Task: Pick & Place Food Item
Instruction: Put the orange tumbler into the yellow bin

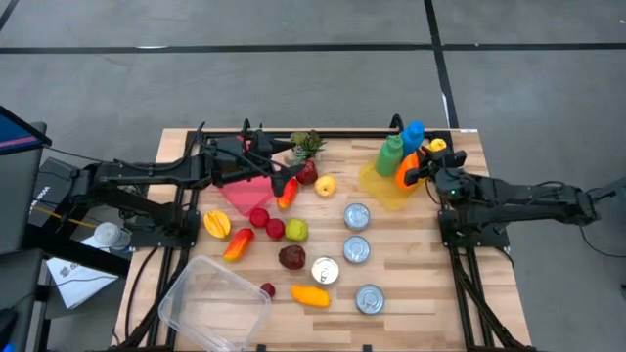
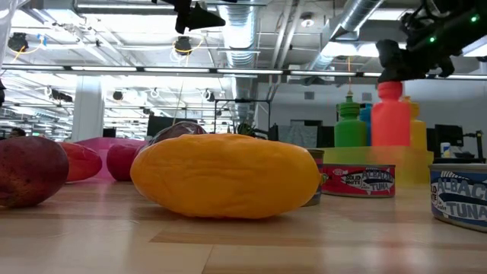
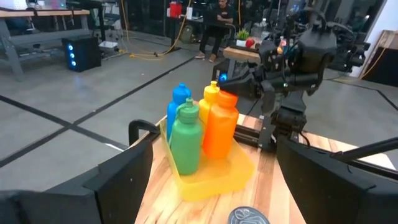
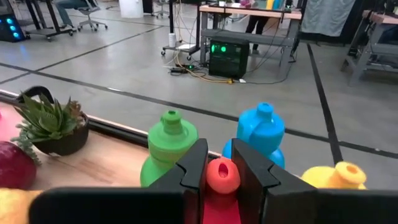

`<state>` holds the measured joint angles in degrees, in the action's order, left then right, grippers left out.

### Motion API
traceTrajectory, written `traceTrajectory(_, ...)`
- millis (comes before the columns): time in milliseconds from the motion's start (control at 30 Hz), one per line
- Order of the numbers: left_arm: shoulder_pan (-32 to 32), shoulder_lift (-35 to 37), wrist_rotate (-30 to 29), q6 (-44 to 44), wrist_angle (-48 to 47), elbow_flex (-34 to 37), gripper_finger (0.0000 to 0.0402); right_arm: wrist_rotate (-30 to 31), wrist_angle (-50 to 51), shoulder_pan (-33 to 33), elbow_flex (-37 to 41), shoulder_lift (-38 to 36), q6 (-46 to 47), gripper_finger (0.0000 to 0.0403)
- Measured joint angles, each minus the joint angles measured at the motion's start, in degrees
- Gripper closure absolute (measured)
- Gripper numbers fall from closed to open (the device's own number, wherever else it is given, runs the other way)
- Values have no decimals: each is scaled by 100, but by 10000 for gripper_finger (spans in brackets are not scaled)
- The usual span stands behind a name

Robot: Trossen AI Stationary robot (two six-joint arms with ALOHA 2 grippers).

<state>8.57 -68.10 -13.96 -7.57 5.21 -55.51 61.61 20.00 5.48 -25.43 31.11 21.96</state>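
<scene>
The right gripper (image 4: 222,177) pinches the cap of the orange plastic squeeze bottle (image 1: 408,168), which stands in the yellow translucent tray (image 1: 383,190) at the desk's (image 1: 411,264) one o'clock corner; the bottle's body is cut off in the wrist view. The left gripper (image 1: 281,182) hangs wide, holding nothing, at eleven o'clock above the orange-red pepper (image 1: 288,194).

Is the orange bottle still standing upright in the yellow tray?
Upright: the orange bottle stands in the yellow tray, right claw shut on its cap.

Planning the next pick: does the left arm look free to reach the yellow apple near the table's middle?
Probably yes: the left gripper is open, empty, high above the table, and the yellow apple has only a dark red fruit nearby.
</scene>
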Motion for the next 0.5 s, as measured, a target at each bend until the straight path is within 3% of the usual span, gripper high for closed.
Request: traceTrajectory(500,21,0,0,-20,-8,0,66,0,-84,144,453,-2,301,333)
